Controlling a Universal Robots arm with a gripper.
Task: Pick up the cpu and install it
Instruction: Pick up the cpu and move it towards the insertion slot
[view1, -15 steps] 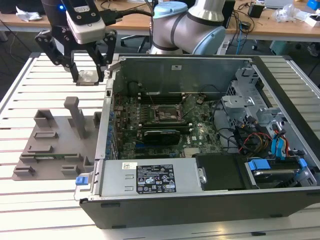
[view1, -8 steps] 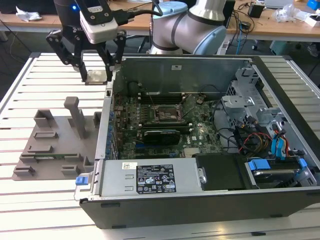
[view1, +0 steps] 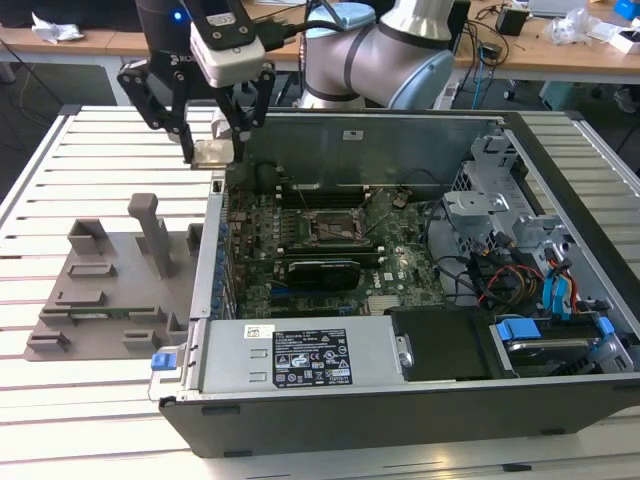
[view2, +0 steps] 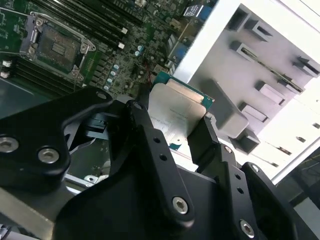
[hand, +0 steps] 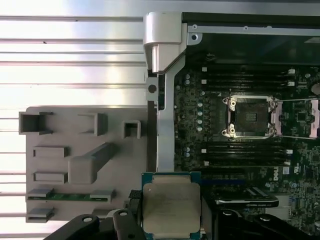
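Case (view1: 420, 415), open-topped, encloses the socket (hand: 250, 117). Fixture (view1: 100, 290), grey, is set outside the case wall, on the side away from the socket. Gripper (view2: 172, 132) is clamped on the cpu (hand: 171, 210) by two opposite edges, lid upward, above the case wall. The socket lies inboard of it, toward the exterior view's right. Print is carried on the white label (view1: 308, 357) and the cpu lid, and is left unread.

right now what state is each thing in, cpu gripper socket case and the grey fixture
cpu, held in the air by the case's wall, not seated
gripper, shut on the cpu
socket, open and empty, its plate swung back
computer case, side open, board exposed
grey fixture, flat on the slatted table beside the case, a green strip in one slot
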